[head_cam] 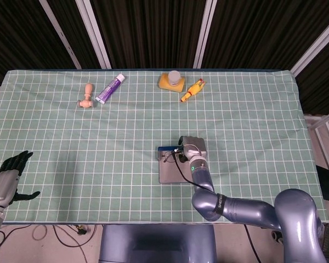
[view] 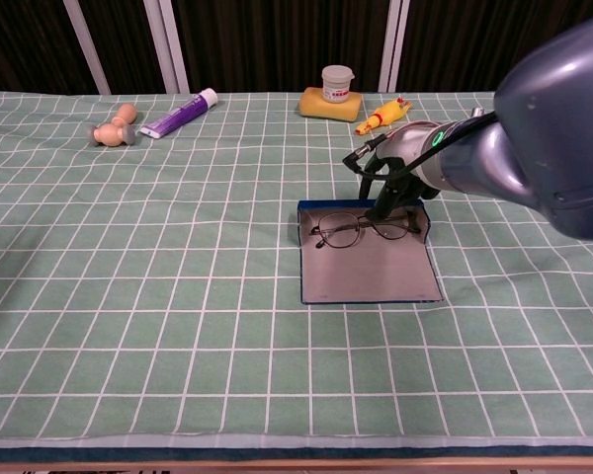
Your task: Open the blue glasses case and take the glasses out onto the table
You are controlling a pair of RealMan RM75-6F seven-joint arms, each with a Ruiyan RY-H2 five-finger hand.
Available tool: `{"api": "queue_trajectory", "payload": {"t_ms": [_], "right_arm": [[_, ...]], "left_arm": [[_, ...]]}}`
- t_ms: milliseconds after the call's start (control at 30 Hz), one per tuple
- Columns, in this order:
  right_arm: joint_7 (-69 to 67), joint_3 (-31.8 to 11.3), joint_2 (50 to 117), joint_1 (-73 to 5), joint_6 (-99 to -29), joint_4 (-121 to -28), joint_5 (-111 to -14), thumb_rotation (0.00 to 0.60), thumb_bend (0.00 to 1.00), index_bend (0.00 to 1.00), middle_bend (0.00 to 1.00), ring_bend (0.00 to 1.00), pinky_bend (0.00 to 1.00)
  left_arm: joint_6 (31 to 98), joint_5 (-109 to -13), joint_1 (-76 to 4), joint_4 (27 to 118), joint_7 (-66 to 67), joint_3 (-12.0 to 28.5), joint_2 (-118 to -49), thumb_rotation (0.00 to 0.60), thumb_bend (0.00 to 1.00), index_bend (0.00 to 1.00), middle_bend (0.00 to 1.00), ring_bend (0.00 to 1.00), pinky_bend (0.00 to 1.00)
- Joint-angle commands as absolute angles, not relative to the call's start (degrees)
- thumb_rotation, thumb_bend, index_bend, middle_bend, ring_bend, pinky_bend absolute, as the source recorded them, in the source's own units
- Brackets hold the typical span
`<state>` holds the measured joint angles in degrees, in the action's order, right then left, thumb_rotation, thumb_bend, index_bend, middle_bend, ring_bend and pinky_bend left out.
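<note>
The blue glasses case [view: 371,275] lies open and flat mid-table, grey lining up; in the head view the case [head_cam: 174,172] sits just in front of my right hand. Thin-framed glasses [view: 338,233] lie across its far edge, and the glasses [head_cam: 170,158] are half hidden by the wrist in the head view. My right hand [view: 390,183] reaches down with its dark fingertips at the right lens; whether they pinch the frame is hidden. From above the right hand [head_cam: 189,149] covers that side. My left hand [head_cam: 8,178] hovers open at the near left corner.
Along the far edge lie a wooden peg figure [view: 116,126], a purple tube [view: 180,113], a yellow sponge with a white cup on it [view: 336,94] and a yellow rubber chicken [view: 383,115]. A green checked cloth [view: 158,296] covers the table.
</note>
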<state>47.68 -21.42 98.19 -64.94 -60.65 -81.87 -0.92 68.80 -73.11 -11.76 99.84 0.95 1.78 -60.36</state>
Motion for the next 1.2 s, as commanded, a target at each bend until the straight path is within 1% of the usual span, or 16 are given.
{"api": "queue_trajectory", "payload": {"t_ms": [33,233,1000,1200], "right_arm": [[47.73,-21.52,98.40,-64.92,-60.57,-81.48,-0.85,0.600,0.47,0.37,0.91,1.00,1.00],[47.63,-21.80,98.95,-64.80,-60.41,-80.41,-0.95,0.600,0.47,0.40,0.91,1.00,1.00],[47.91,-22.57,100.01,-64.10,-59.90,-78.28,-0.77,0.600,0.49,0.43,0.91,1.00,1.00],[47.88,-22.78,100.28,-63.93,-59.75,-77.89,-0.96,0.600,0.49,0.46,0.91,1.00,1.00]], "left_arm": [[68.75,-73.11,-11.77,99.84,0.95,1.76,-60.33,0.600,0.00,0.00,0.00,0.00,0.00],[68.76,-73.12,-11.77,99.84,1.02,1.74,-60.36,0.600,0.00,0.00,0.00,0.00,0.00],[68.68,-72.87,-11.78,99.94,1.08,1.77,-60.29,0.600,0.00,0.00,0.00,0.00,0.00],[68.63,-72.75,-11.78,99.99,1.04,1.80,-60.28,0.600,0.00,0.00,0.00,0.00,0.00]]}}
